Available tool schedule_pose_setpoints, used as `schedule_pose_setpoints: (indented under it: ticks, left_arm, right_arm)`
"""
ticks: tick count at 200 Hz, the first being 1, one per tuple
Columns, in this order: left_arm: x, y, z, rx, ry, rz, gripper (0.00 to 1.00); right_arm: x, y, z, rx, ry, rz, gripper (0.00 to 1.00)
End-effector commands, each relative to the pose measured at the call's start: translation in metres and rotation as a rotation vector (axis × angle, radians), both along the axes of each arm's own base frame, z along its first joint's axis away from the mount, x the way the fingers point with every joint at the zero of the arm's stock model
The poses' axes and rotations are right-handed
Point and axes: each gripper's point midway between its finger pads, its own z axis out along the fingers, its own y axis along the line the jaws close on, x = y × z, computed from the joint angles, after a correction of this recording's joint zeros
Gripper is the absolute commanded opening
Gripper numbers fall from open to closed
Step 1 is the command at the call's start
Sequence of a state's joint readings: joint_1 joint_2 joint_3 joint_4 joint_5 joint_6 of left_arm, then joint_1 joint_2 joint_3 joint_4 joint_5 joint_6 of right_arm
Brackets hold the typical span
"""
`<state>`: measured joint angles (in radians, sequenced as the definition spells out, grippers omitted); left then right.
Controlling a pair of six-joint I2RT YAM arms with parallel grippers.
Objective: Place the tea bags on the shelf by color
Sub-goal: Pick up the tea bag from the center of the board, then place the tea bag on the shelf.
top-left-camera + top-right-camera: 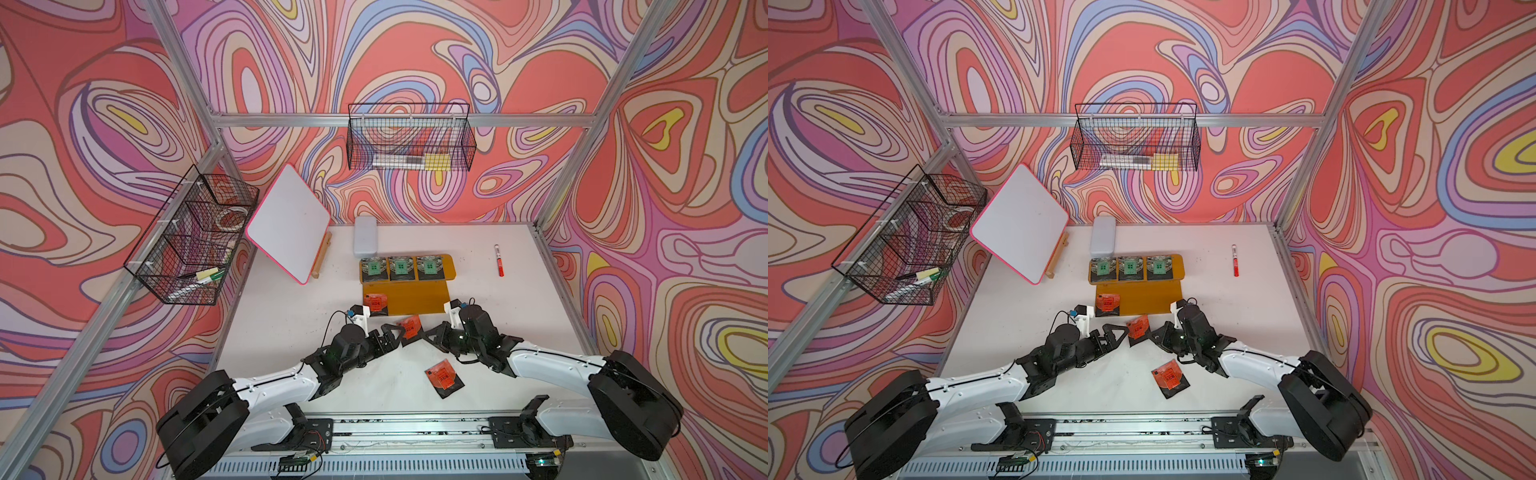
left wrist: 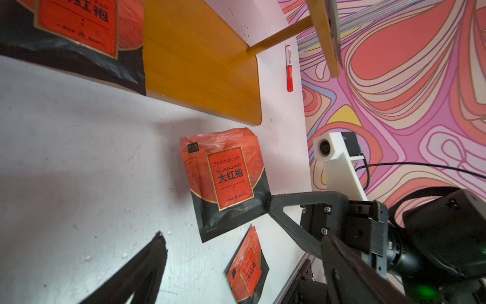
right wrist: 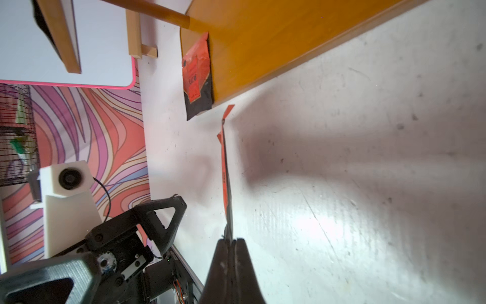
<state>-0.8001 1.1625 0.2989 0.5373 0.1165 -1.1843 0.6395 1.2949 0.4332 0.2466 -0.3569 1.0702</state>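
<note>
White table [image 1: 274, 332], right jaws clamped on an orange-red tea bag [image 1: 410, 325]

Swirled walls [image 1: 415, 50] in coral, lilac, blue and yellow close in on three sides, crossed by aluminium beams [image 1: 291, 120]. A scuffed white tabletop [image 1: 540, 307] fills the lower centre. A wire basket [image 1: 409, 137] hangs at upper centre, a second basket [image 1: 187, 241] at left, and a whiteboard [image 1: 286, 224] leans between them.

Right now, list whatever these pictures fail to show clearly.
- Held orange tea bag: right wrist view, edge-on in the shut right gripper; label unseen.
- Green tea bags: both top views, print too small.
- Shelved orange tea bag: left wrist view, cut by frame edge.
- Back basket contents: top views, blurred behind mesh.
</note>
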Motion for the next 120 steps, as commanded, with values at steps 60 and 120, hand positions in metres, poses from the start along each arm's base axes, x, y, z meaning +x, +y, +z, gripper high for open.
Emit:
schedule_pose_setpoints:
  ticks: [60,120]
  left_arm:
    - [-0.006,0.004,0.009,-0.130,-0.020,0.025,0.83]
    - [-0.001,-0.006,0.035,-0.247,-0.126,-0.001,0.65]
  right_arm:
    - [0.005,0.004,0.064,0.184,-0.134,-0.030,0.00]
    - [0.001,0.002,0.075,0.221,-0.150,-0.032,0.00]
